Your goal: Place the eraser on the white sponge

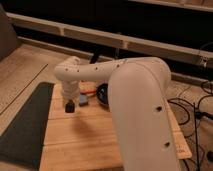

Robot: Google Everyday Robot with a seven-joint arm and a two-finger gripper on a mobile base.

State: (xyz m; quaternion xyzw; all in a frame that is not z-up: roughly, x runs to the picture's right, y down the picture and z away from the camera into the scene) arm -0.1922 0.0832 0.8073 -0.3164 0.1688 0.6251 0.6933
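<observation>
My gripper [70, 106] is a small dark tip at the end of the white arm [135, 100], well above the left part of the wooden table [80, 142]. A small dark blue-grey block, the eraser [84, 100], lies on the table just right of the gripper, close to it. I cannot tell whether they touch. The round black pan [103, 95] sits to the right of it, mostly hidden by the arm. The white sponge is not in view; the arm may cover it.
A thin orange object [90, 92] lies between the eraser and the pan. A dark mat [25, 125] covers the floor left of the table. Cables [192, 107] lie on the right. A rail and a dark wall run along the back.
</observation>
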